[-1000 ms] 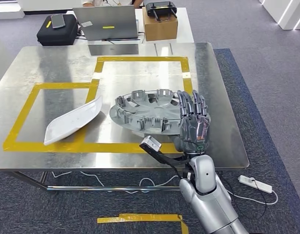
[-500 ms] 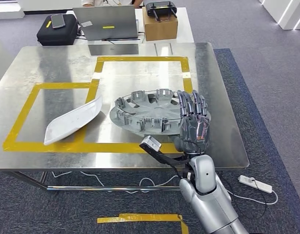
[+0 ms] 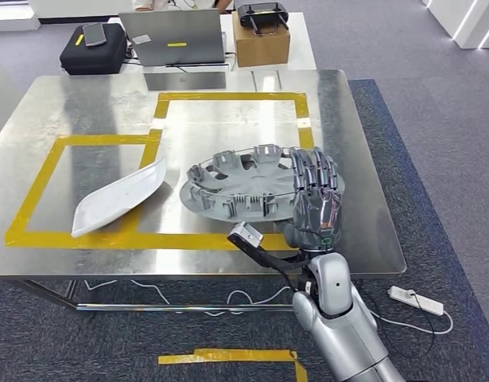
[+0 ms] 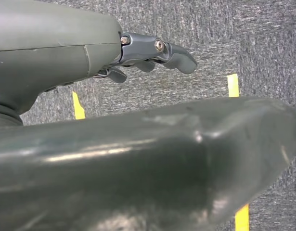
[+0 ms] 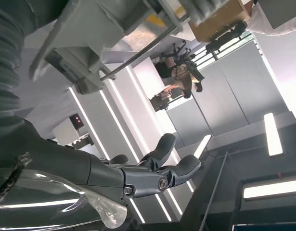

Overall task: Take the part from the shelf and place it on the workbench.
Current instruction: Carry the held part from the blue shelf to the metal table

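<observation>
The part, a grey wheel cover [image 3: 247, 185], lies on the steel workbench [image 3: 79, 103] partly inside the right yellow-taped square, reaching over its right tape line, its inner side with the clips facing up. My right hand [image 3: 316, 203] stands upright at its right rim with the back toward me and the fingers straight and apart. The rim behind the hand is hidden. In the right wrist view the fingers [image 5: 153, 171] are spread with nothing between them. My left hand [image 4: 153, 50] hangs over the grey carpet, fingers loosely out, holding nothing.
A white curved panel [image 3: 118, 195] lies across the yellow tape [image 3: 32, 187] left of the wheel cover. A laptop [image 3: 172, 36], a black case [image 3: 91, 49] and a cardboard box [image 3: 261, 40] stand beyond the far edge. A power strip [image 3: 417, 301] lies on the carpet, right.
The wheel cover has shifted very slightly to the right and toward me. My right hand has stayed almost where it was.
</observation>
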Controlling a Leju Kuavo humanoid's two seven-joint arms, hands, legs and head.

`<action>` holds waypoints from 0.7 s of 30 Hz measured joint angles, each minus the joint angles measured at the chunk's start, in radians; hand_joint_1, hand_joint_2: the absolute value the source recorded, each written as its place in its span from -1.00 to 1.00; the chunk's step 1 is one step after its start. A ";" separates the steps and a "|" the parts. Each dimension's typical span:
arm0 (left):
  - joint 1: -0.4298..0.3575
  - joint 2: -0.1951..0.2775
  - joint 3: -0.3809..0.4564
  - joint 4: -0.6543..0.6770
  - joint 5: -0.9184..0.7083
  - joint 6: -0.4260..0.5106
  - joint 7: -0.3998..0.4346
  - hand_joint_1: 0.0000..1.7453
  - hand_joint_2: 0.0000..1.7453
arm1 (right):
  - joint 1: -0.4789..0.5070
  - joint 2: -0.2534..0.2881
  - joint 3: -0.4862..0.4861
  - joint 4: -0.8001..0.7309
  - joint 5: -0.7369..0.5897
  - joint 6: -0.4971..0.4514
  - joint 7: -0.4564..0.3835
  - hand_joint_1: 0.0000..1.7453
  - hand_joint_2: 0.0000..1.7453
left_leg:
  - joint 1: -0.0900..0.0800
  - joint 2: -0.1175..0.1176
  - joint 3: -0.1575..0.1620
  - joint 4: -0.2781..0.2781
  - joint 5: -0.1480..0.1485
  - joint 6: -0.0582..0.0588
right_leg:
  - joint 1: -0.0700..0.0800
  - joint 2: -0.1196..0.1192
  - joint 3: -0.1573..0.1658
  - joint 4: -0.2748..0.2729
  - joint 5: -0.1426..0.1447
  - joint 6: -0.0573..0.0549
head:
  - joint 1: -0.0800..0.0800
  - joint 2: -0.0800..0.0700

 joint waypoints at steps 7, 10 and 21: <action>0.000 0.000 0.000 0.000 0.000 0.000 0.000 -1.00 -1.00 | 0.000 0.000 0.000 0.000 0.000 0.000 0.000 -1.00 1.00 | 0.000 0.000 0.000 0.000 0.000 0.000 | 0.000 0.000 0.000 0.000 0.000 0.000 | 0.000 0.000; 0.000 0.000 0.000 0.000 0.000 0.000 0.000 -1.00 -1.00 | 0.000 0.000 0.000 0.000 0.000 0.000 0.000 -1.00 1.00 | 0.000 0.000 0.000 0.000 0.000 0.000 | 0.000 0.000 0.000 0.000 0.000 0.000 | 0.000 0.000; 0.000 0.000 0.000 0.000 0.000 0.000 0.000 -1.00 -1.00 | 0.000 0.000 0.000 0.000 0.000 0.000 0.000 -1.00 1.00 | 0.000 0.000 0.000 0.000 0.000 0.000 | 0.000 0.000 0.000 0.000 0.000 0.000 | 0.000 0.000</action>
